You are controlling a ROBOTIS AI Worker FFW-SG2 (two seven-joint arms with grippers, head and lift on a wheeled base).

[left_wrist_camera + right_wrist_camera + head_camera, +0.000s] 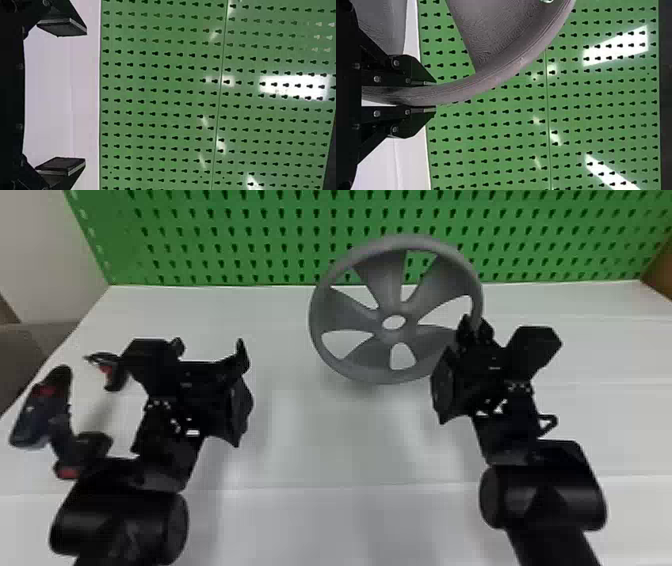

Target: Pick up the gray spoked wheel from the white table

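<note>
Over the far part of the white desk (350,460), in front of the green pegboard (280,235), the gray spoked wheel (392,297) leans at a tilt, its rim pinched between the fingers (413,71) of the right gripper (475,324). It looks like ribbed plastic, probably light and stiff, with broad, blade-like spokes that might crack if forced. The narrow round rim gives a sound hold, though one-sided: the wheel could swivel. The left gripper (86,97) has its fingers spread, near a black-and-red tool (42,410). Behind, the glossy board is pierced by keyhole slots.
</note>
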